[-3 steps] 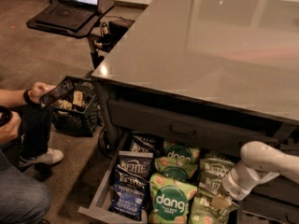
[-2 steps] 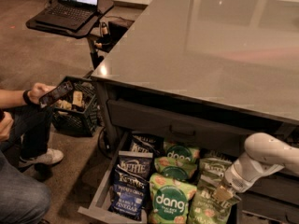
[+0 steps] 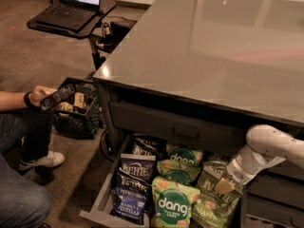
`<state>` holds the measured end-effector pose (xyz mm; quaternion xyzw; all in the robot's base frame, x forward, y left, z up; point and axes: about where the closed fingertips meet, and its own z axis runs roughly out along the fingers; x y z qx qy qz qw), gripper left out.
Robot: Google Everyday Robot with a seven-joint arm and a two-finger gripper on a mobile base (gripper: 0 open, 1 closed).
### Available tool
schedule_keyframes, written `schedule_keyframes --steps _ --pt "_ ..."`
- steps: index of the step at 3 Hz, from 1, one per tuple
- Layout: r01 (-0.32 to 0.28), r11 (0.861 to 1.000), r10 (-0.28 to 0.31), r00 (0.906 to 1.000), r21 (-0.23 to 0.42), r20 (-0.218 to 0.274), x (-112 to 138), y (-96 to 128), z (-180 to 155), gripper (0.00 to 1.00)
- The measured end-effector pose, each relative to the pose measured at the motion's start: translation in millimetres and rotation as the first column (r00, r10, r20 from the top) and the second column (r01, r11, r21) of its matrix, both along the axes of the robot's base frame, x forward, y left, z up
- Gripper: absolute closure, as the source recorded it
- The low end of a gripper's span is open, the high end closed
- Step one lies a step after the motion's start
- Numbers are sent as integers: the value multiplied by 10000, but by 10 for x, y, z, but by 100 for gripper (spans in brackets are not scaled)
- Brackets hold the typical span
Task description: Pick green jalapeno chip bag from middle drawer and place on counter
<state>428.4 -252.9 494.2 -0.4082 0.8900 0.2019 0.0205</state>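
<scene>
The green jalapeno chip bag (image 3: 212,204) lies at the right side of the open middle drawer (image 3: 102,204), below the grey counter (image 3: 213,46). My gripper (image 3: 223,186) hangs from the white arm (image 3: 266,146), which comes in from the right. It is down at the upper part of the jalapeno bag and touches or nearly touches it. The bag's lower end runs out of view at the bottom.
Green Dang bags (image 3: 173,204), dark blue Kettle bags (image 3: 128,186) and more green bags (image 3: 183,156) fill the drawer. The closed top drawer (image 3: 175,127) is above. A seated person (image 3: 28,127) holding a phone, a black crate (image 3: 78,110) and a laptop stand (image 3: 71,15) are at the left.
The white arm link has shifted up. The gripper has stayed at the top of the jalapeno bag. The person's hand has moved slightly.
</scene>
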Motion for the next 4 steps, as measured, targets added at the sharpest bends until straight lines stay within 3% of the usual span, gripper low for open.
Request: schedule_keyframes --steps 1,2,3,4 --pt "534 9986 -532 9981 -34 312 -200 -45 224 100" --pt "1678 9854 -1645 9822 -303 911 -617 -190 576 100" --pt "1651 9856 -1614 9828 -361 894 -646 -187 630 100" --pt "1416 9878 -1372 9882 -641 684 -778 -135 912 100"
